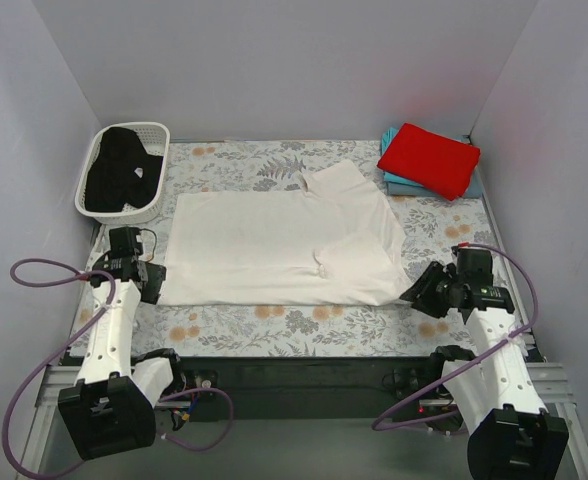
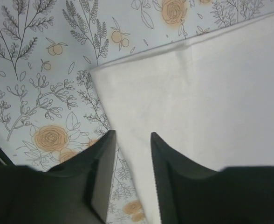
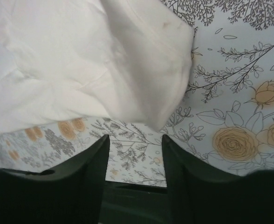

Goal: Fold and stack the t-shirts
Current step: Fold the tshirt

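The large white t-shirt (image 1: 284, 250) lies spread flat in the middle of the floral cloth, plain side up, a sleeve folded over at its right. My left gripper (image 1: 156, 276) is open at its near-left corner; in the left wrist view the shirt's edge (image 2: 141, 121) runs between my open fingers (image 2: 132, 140). My right gripper (image 1: 417, 292) is open just off the near-right sleeve (image 3: 165, 93), empty, over bare cloth (image 3: 134, 142). The folded red t-shirt (image 1: 429, 159) lies on the teal one (image 1: 399, 185) at the back right. The black t-shirt (image 1: 119, 170) is in the basket.
The white lattice basket (image 1: 154, 135) stands at the back left corner. The floral table cloth (image 1: 274, 325) covers the table to its dark front edge. Grey walls close in on the left, right and back.
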`<state>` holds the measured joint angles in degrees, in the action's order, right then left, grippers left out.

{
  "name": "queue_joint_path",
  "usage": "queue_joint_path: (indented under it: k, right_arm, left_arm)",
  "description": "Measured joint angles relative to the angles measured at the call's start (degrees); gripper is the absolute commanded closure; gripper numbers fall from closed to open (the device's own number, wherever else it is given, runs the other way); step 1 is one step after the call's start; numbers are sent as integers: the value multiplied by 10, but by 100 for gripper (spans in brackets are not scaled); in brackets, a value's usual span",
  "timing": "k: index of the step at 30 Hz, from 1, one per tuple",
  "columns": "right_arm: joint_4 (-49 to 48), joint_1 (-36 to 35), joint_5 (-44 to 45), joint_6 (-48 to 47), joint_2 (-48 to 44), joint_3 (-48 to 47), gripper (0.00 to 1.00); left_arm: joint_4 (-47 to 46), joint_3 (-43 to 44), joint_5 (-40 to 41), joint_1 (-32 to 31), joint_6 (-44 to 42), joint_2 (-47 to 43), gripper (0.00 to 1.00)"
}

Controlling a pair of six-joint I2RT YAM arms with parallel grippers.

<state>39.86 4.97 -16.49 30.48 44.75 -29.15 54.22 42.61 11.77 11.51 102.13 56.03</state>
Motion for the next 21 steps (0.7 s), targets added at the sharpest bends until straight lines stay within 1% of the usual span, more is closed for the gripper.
queue_joint_path:
  k: [1, 2, 3, 4, 7, 10, 12, 15, 17, 18, 19, 21]
  right_arm:
    - [5, 1, -2, 3, -1, 0, 28]
    - [8, 2, -2, 1, -4, 0, 9]
    - [9, 2, -3, -2, -5, -1, 2]
    - [16, 2, -3, -4, -5, -7, 2]
    - [22, 2, -9, -13, 16, -49, 2]
    - [-2, -8, -10, -24, 89, -131, 2]
    - [-27, -28, -1, -30, 142, -180, 2]
    - [-70, -73, 23, -41, 221, -252, 3]
    - [-94, -100, 37, -54, 275, -304, 6]
    - [-109, -111, 44, -59, 303, -331, 7]
    - [-120, -119, 49, -68, 330, -357, 10]
    - [-137, -128, 59, -84, 382, -410, 11]
  left_arm:
    - [6, 7, 0, 0, 0, 2, 47]
    - [12, 16, 1, 0, -1, 3, 44]
    - [18, 27, 3, 0, -3, 6, 43]
    - [22, 43, 4, 0, -9, 9, 40]
    - [14, 98, 5, 0, -33, 23, 41]
    - [-29, 177, -13, 0, -68, 66, 43]
    - [-59, 217, -21, -5, -85, 108, 45]
    - [-105, 272, -21, -28, -108, 200, 48]
    - [-127, 295, -21, -45, -120, 261, 50]
    - [-132, 308, -19, -53, -126, 295, 52]
    - [-135, 323, -13, -62, -133, 328, 53]
    - [-135, 356, 1, -74, -144, 388, 53]
